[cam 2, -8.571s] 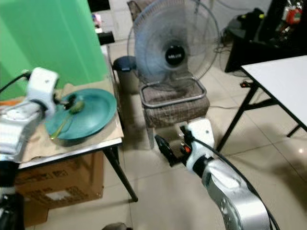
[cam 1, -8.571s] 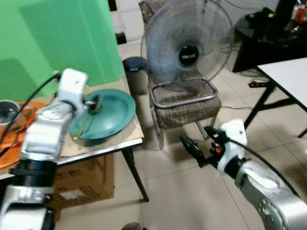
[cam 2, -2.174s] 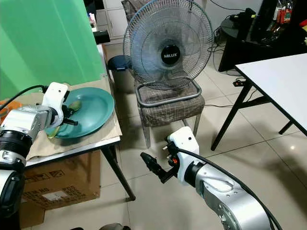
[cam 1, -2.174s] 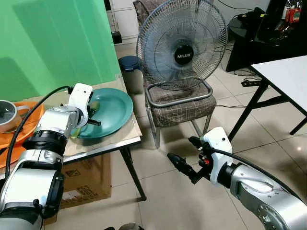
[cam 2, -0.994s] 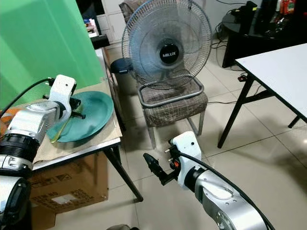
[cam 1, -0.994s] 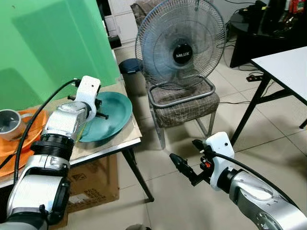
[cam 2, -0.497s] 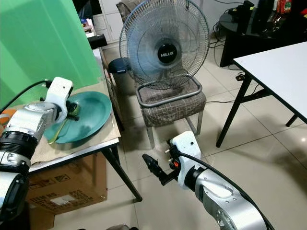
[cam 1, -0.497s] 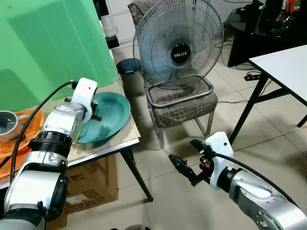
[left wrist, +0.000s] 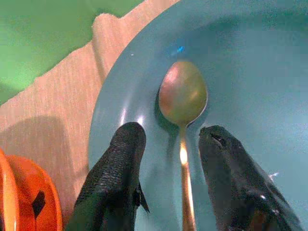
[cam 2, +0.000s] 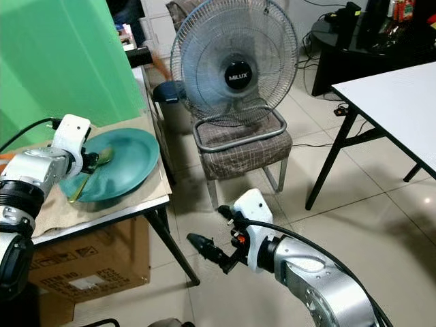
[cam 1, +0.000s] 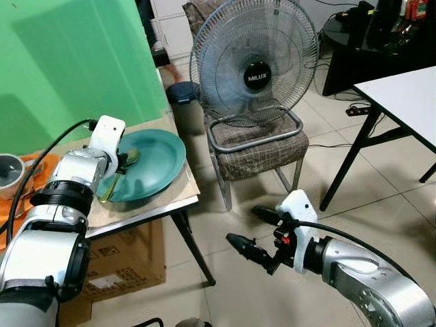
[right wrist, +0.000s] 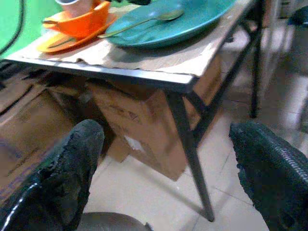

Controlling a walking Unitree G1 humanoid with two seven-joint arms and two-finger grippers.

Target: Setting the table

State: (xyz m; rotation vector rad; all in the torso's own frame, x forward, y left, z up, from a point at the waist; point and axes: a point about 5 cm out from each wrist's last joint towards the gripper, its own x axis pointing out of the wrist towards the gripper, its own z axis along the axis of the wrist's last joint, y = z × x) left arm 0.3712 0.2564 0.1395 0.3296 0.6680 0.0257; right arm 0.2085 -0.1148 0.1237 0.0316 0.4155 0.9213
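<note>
A teal plate (cam 1: 155, 160) lies on a small table (cam 1: 178, 198) covered with a tan mat, at my left. A gold spoon (left wrist: 183, 94) rests in the plate with its bowl toward the middle. My left gripper (left wrist: 173, 134) hovers just over the plate, open, one black finger on each side of the spoon's neck without touching it. My right gripper (cam 1: 245, 226) hangs low over the tiled floor beside the table leg, open and holding nothing; the right wrist view looks up at the table's edge and the teal plate (right wrist: 168, 21).
An orange plate with a grey cup (cam 1: 10, 170) sits at the table's far left. A cardboard box (cam 1: 112, 262) stands under the table. A large fan (cam 1: 253, 65) sits on a chair (cam 1: 262, 146) ahead. A white table (cam 1: 409, 92) is at the right.
My left gripper has moved down toward the plate and now straddles the spoon. My right gripper has drifted slightly lower and to the left. The camera has shifted a little.
</note>
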